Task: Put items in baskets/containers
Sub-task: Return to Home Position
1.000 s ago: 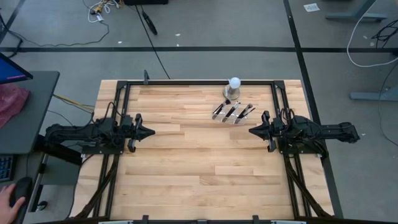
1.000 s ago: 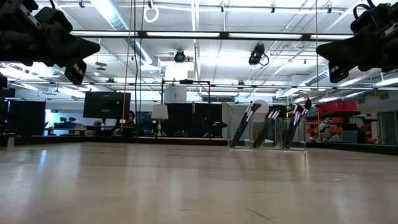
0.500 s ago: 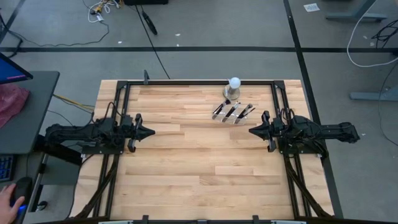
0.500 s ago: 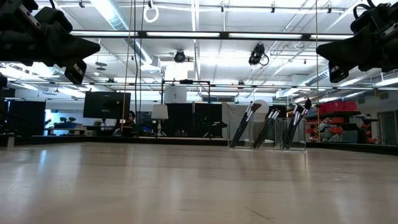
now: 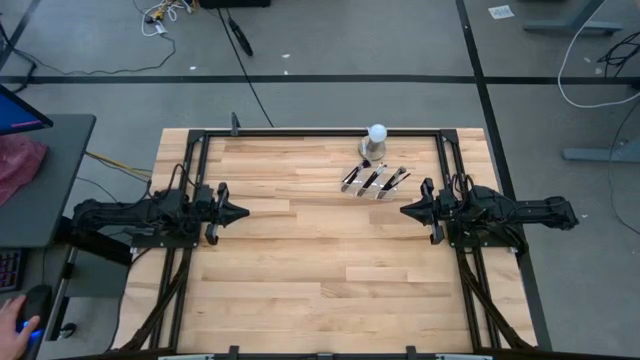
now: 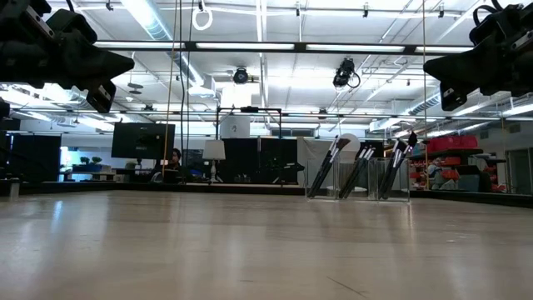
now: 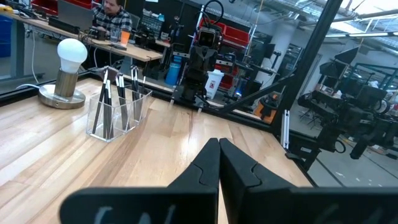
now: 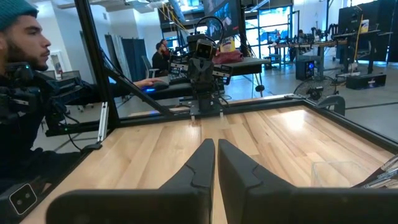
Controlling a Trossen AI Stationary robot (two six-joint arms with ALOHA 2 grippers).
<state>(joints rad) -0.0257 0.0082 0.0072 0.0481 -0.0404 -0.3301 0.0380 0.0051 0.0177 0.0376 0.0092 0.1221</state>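
Note:
Several makeup brushes (image 5: 375, 180) with dark handles stand slanted in a clear plastic container (image 6: 358, 177) on the far right part of the table, their bristles up. They also show in the left wrist view as brushes (image 7: 117, 99). In the right wrist view, one corner of the container (image 8: 345, 171) shows. My left gripper (image 5: 243, 211) hovers shut at the table's left side, pointing level at the middle. My right gripper (image 5: 403, 210) hovers shut at the right side, just nearer than the container. Both hold nothing.
A white ball on a grey round base (image 5: 376, 137) stands right behind the container at the far edge. A black frame (image 5: 300, 132) runs round the table. A person (image 8: 25, 93) sits beyond the left edge, a hand (image 5: 15, 322) on a mouse.

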